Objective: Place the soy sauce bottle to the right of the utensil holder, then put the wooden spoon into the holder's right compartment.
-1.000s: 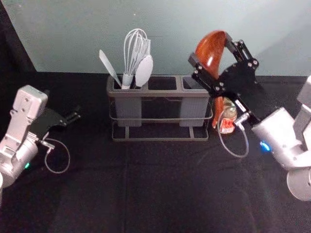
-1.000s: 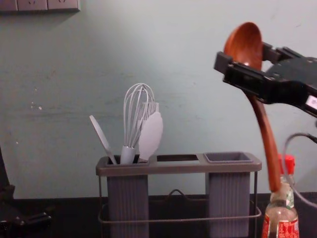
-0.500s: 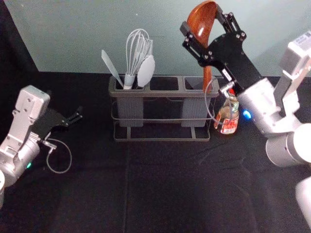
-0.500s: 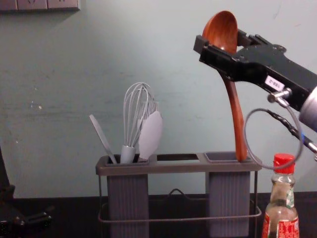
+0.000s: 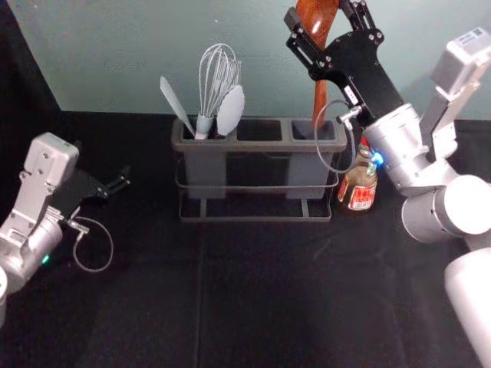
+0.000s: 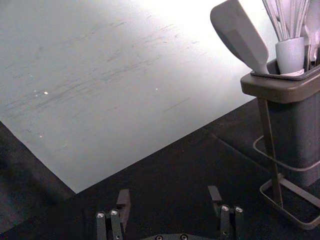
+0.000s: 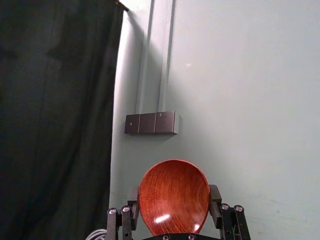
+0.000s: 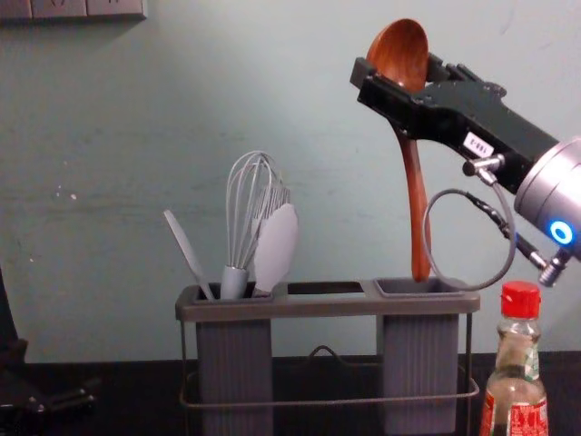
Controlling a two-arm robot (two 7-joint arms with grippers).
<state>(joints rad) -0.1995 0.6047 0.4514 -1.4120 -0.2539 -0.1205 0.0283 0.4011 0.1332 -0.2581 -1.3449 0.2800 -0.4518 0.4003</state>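
Observation:
My right gripper (image 5: 324,29) is shut on the wooden spoon (image 5: 320,23) by its bowl, high above the holder's right side. In the chest view the spoon (image 8: 414,182) hangs nearly upright, its handle tip at the opening of the right compartment (image 8: 419,287). The right wrist view has the spoon's bowl (image 7: 173,197) between the fingers of my right gripper (image 7: 173,202). The soy sauce bottle (image 5: 358,188) stands upright just right of the utensil holder (image 5: 259,146). My left gripper (image 5: 123,181) is parked at the left; in the left wrist view the gripper (image 6: 170,200) stands open and empty.
A whisk (image 8: 250,213), a white spoon-shaped utensil (image 8: 276,247) and a spatula (image 8: 189,254) stand in the holder's left compartment. Behind the dark table (image 5: 261,299) rises a pale wall (image 8: 109,200), with a switch panel (image 8: 89,9) at upper left.
My right gripper has carried the spoon left and upward from above the bottle to over the holder's right compartment, and the spoon hangs straighter. The left arm has hardly moved.

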